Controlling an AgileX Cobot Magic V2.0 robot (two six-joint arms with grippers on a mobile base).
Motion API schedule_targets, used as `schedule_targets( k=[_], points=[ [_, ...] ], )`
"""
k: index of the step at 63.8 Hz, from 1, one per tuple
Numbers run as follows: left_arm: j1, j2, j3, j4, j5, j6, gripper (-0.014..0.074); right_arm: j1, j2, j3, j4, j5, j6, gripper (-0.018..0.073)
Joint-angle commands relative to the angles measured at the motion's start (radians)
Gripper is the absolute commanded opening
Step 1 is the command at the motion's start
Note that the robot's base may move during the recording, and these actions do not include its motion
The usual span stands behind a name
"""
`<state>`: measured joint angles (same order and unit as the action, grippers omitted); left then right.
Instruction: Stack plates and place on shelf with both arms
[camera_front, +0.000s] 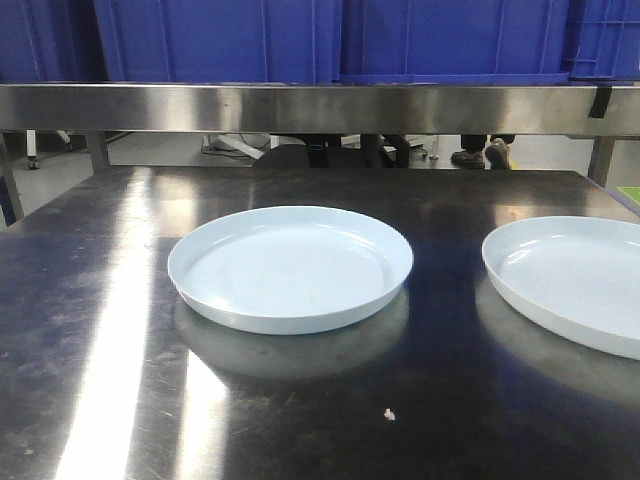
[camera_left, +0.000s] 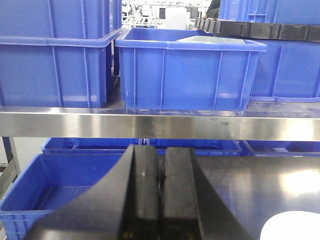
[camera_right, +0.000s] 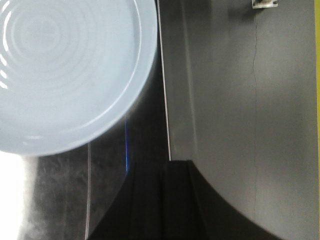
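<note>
The left pincer (camera_left: 161, 155) is hanging with its fingers (camera_left: 145, 190) pressed together, holding nothing; one plate (camera_left: 292, 227) is lying on the steel table (camera_left: 260, 185) off to its right. The right pincer (camera_right: 172, 167) is looking pressed together too, with the second plate (camera_right: 60, 70) lying ahead and to its left, untouched

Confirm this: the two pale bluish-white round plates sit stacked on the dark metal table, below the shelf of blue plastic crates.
Not stacked. The front-facing view shows one pale bluish-white round plate lying beside the other plate, apart, on the dark metal table, below the shelf of blue plastic crates.
</note>
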<state>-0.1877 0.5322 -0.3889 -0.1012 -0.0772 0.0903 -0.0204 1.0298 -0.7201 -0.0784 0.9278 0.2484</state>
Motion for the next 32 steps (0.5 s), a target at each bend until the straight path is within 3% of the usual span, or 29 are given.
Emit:
schedule_targets(
  k=[1,21,32],
  points=[
    [0.000,0.004,-0.030,-0.003,-0.091,-0.009,0.0080,-0.001,0.070,-0.095,-0.006,-0.023,-0.003,0.0056],
    [0.000,0.004,-0.030,-0.003,-0.091,-0.009,0.0080,-0.010,0.343,-0.300,-0.006,0.010,-0.049,0.0063],
    [0.000,0.004,-0.030,-0.003,-0.091,-0.009,0.0080,-0.056,0.422,-0.387,0.023,0.055,-0.111,0.0239]
  ],
)
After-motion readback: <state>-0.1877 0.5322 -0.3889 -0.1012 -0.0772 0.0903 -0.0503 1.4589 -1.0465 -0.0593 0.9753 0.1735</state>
